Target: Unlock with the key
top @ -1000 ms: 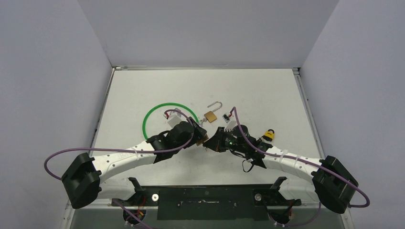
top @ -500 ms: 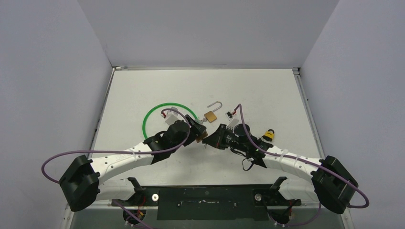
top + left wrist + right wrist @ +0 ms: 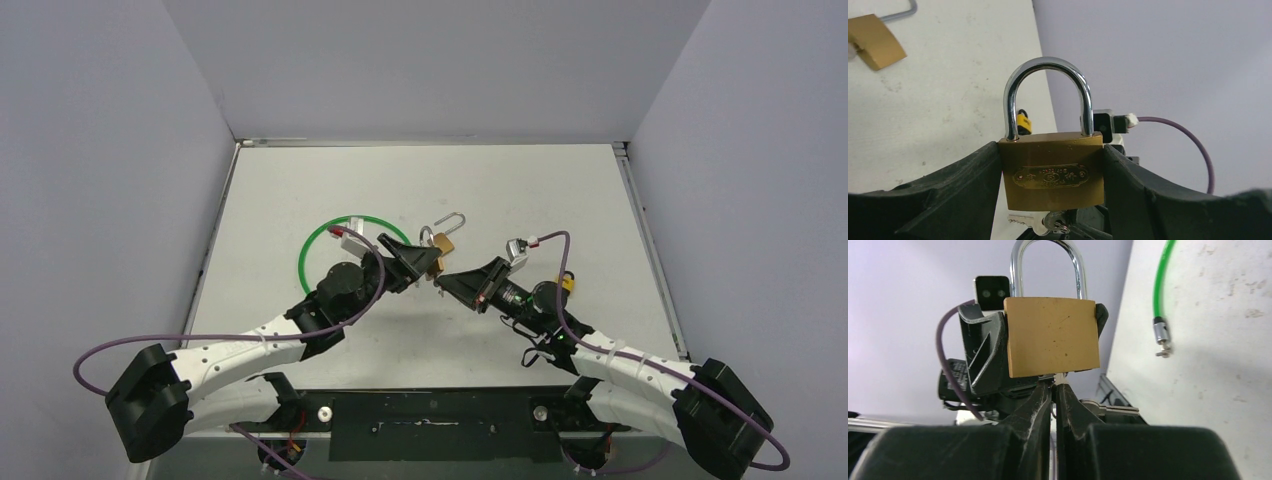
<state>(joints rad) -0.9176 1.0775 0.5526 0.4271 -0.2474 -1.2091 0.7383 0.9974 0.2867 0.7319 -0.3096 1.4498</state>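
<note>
A brass padlock (image 3: 1053,175) with its chrome shackle (image 3: 1048,65) closed is held off the table, and my left gripper (image 3: 1052,147) is shut on its two sides. In the top view that padlock (image 3: 436,263) sits between the two gripper tips. A silver key (image 3: 1060,377) goes into the padlock's (image 3: 1050,337) underside. My right gripper (image 3: 1054,382) is shut on that key. A second key on a ring (image 3: 1020,218) dangles below the lock. The left gripper (image 3: 425,262) and right gripper (image 3: 442,281) meet nose to nose.
A second brass padlock (image 3: 446,243) lies on the table with its shackle open, just behind the held one. A small yellow and black padlock (image 3: 566,282) lies to the right. A green cable loop (image 3: 318,245) lies on the left, its metal end (image 3: 1160,334) near the grippers.
Both arms rose and stretched further from their bases, carrying the gripped padlock and key upward. The wrists have rolled. Neither grip has changed.
</note>
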